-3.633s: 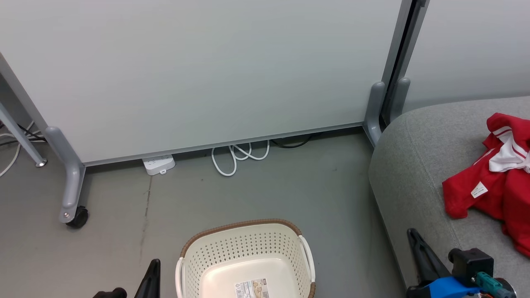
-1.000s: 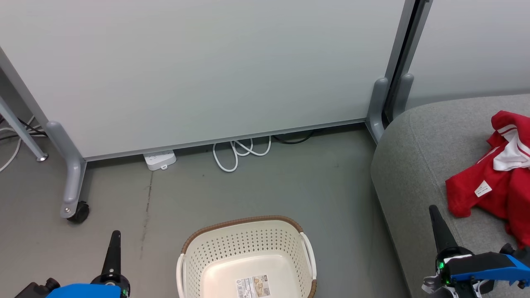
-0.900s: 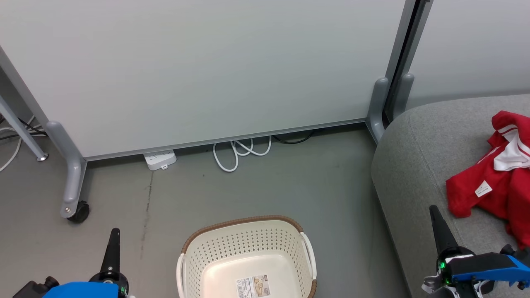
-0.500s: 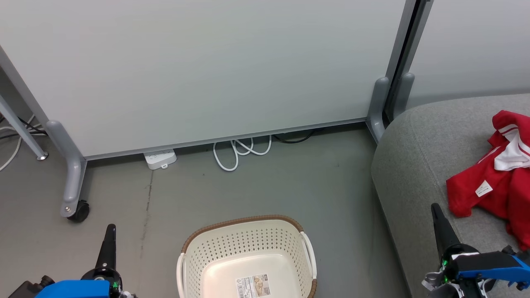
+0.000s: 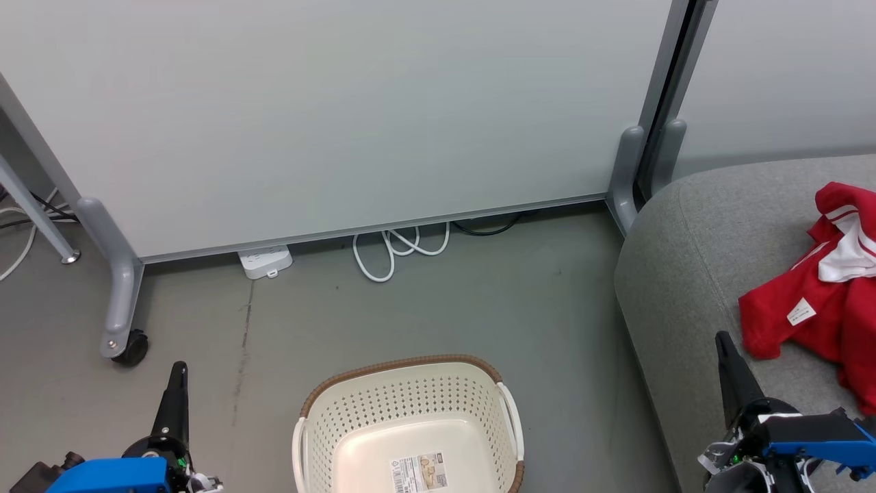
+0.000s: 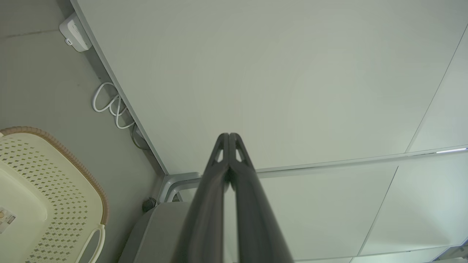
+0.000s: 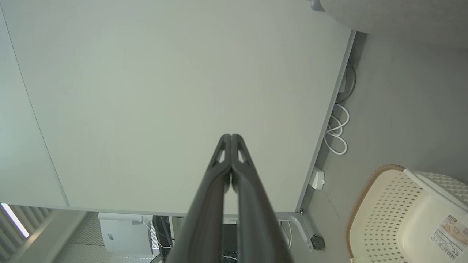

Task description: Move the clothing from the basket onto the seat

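The cream perforated basket (image 5: 404,404) with a brown rim stands on the floor at the bottom centre of the head view, with nothing but a label on its bottom. Red clothing (image 5: 818,301) with white trim and a small tag lies on the grey seat (image 5: 684,274) at the right. My left gripper (image 5: 178,370) is shut and empty at the lower left, left of the basket. Over the seat's front edge my right gripper (image 5: 721,339) is shut and empty, just left of the clothing. The wrist views show the left gripper (image 6: 229,136) and right gripper (image 7: 231,136) with tips pressed together, and the basket (image 6: 55,204) (image 7: 380,204).
A pale partition panel (image 5: 328,116) on grey wheeled feet (image 5: 120,308) stands behind the basket. A white power strip (image 5: 265,261) and a coiled white cable (image 5: 397,253) lie at its base. Bare grey floor (image 5: 479,308) lies between basket, panel and seat.
Over the last second my left gripper has risen slightly in the head view and the right one has too. Basket and clothing have stayed put.
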Controlling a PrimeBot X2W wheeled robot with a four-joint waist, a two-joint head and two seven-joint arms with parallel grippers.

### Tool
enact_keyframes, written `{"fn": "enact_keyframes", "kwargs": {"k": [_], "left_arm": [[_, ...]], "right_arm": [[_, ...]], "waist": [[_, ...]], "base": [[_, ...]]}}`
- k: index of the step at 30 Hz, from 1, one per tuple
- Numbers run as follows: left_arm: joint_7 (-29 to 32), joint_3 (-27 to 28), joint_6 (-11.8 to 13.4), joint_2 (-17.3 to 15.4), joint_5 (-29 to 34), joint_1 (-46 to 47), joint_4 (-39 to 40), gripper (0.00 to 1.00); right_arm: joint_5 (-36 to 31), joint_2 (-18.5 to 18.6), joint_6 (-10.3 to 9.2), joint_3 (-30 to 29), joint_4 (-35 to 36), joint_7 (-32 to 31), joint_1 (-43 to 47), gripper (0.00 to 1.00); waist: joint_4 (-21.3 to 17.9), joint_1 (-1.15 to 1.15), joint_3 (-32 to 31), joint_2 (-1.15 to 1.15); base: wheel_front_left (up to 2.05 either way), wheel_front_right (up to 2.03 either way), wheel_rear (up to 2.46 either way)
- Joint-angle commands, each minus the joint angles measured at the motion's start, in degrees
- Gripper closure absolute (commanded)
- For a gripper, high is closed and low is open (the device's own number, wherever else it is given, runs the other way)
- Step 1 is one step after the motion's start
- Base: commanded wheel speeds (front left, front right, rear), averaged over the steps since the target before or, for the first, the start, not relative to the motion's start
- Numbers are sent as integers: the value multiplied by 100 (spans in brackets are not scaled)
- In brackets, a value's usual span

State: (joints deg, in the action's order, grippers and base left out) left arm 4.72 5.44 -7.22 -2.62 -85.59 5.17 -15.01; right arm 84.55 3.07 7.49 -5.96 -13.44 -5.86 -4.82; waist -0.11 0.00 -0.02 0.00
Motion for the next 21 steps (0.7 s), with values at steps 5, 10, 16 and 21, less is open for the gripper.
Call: {"fn": "enact_keyframes", "kwargs": {"k": [5, 10, 16, 21], "left_arm": [[74, 75, -33, -38, -246, 103, 61, 100], [126, 99, -38, -39, -430, 119, 85, 100], [187, 120, -41, -41, -643, 135, 109, 100], [206, 123, -43, -41, -689, 142, 112, 100]], "right_arm": [[294, -19, 0, -34, -18, -33, -127, 100], [507, -23, 0, -50, -38, -57, -142, 100], [750, -28, 0, -65, -61, -73, -161, 100], [795, -28, 0, -67, -66, -71, -173, 100]], "waist": [[3, 0, 6, 0], [6, 0, 11, 0], [10, 0, 18, 0], [11, 0, 20, 0]], "base": [[0, 0, 0], [0, 0, 0], [0, 0, 0], [0, 0, 0]]}}
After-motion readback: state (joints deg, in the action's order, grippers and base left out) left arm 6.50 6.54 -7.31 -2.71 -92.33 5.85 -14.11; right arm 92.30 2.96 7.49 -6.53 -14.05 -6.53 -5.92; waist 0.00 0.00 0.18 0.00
